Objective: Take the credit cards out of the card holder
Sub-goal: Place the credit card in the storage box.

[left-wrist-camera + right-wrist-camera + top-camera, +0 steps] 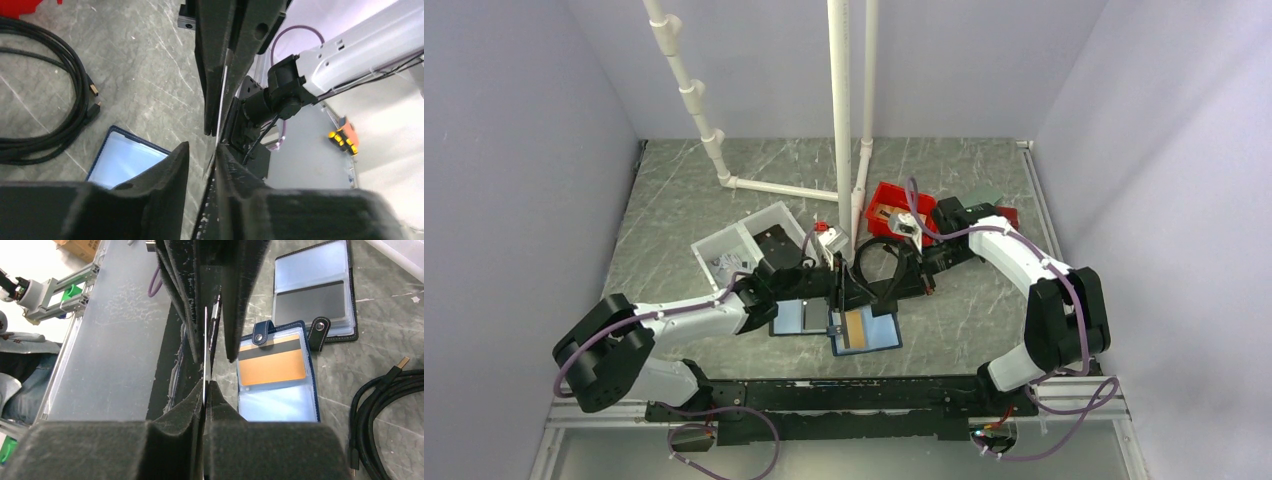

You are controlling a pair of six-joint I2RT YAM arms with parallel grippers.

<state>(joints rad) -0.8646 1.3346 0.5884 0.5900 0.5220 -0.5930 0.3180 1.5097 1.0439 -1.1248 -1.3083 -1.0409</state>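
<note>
The navy-blue card holder (869, 333) lies open on the table, with a gold-orange credit card (857, 328) in its upper pocket. Both show in the right wrist view, the holder (278, 405) and the card (272, 366). My two grippers meet above the holder's back edge. My right gripper (205, 382) is shut on a second thin card (205, 340), held on edge. My left gripper (202, 147) faces it with its jaws apart. They straddle the same card (222, 107), which lies against one finger (237, 170). A corner of the holder (125, 160) shows below.
A black-edged folio (315, 290) with light-blue and grey panels lies open beside the holder. A coiled black cable (874, 255) lies just behind the grippers. A red bin (894, 205), a white tray (744, 245) and white PVC pipes (839, 120) stand further back.
</note>
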